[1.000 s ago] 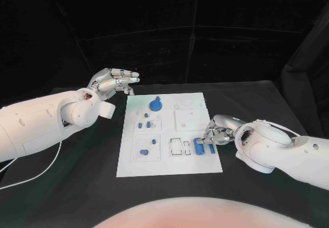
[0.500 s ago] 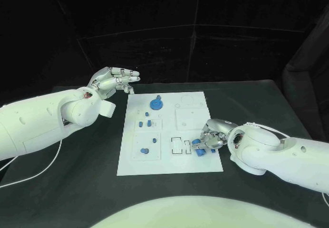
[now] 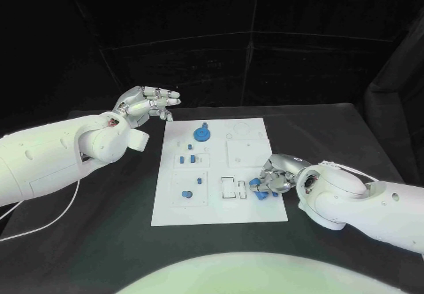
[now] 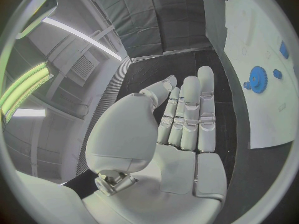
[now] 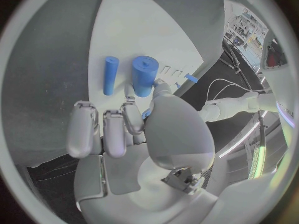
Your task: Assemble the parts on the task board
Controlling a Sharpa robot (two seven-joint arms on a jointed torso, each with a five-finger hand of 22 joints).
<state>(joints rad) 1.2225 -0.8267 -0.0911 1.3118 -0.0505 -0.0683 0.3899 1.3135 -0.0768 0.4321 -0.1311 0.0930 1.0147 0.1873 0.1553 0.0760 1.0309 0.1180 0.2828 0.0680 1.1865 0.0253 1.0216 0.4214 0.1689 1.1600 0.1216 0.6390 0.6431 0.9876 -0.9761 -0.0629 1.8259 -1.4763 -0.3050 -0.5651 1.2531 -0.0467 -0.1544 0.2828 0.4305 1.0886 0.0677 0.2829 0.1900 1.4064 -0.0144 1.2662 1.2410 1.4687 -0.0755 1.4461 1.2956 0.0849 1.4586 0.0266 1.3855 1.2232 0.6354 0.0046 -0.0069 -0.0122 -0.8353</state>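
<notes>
The task board (image 3: 221, 174) is seen lying flat in the middle of the black table (image 3: 106, 245), with its long side running from near to far. The right hand (image 3: 276, 177) is lowered onto the board's near right part, just right of a black-outlined slot (image 3: 231, 187). In the right wrist view, a thick blue cylinder (image 5: 144, 75) is seen lying on the white plate at the tip of the thumb, and a thinner blue rod (image 5: 109, 75) lies just beside it, parallel and apart from the fingers (image 5: 84, 134). Those fingers are held side by side and curled over the board. Whether the thick cylinder is actually pinched or only touched cannot be told.

The left hand (image 3: 146, 104) is raised above the table off the board's far left corner, well apart from every part. Its fingers are kept straight and close together in the left wrist view, with nothing held in them.

Further parts are found on the board: a blue gear (image 3: 202, 133) at the far end, small blue pieces (image 3: 186, 160) in the middle of the left column, and a rounded blue piece (image 3: 186, 194) in the near left recess
</notes>
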